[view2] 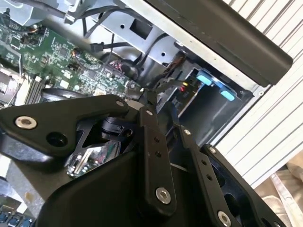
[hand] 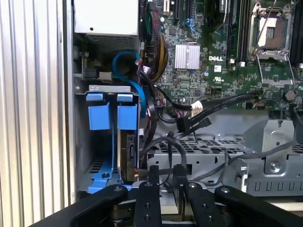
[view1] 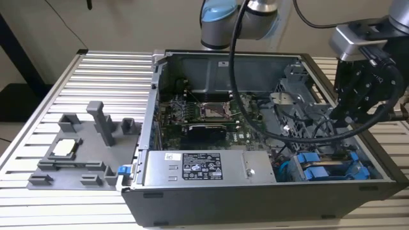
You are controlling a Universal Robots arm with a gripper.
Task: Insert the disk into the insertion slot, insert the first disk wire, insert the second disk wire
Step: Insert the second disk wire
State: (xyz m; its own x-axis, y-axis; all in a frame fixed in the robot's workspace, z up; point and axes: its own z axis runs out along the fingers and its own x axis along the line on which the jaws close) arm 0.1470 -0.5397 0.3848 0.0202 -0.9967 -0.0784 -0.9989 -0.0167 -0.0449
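The insertion slot is at the case's corner nearest the camera on the exterior view's right, marked by blue tabs. The disk stands edge-on inside it, in its blue carrier. My gripper hangs inside the case just above the slot. Its fingertips are drawn close together in both wrist views. A thin black disk wire runs down between them, and the gripper is part open. Another black wire with a connector lies loose beside the slot.
A grey labelled power-supply box sits beside the slot, with the green motherboard behind it. A perforated metal cage is close to the fingers. The arm's thick black cable drapes across the case. A grey fixture stands on the ribbed table.
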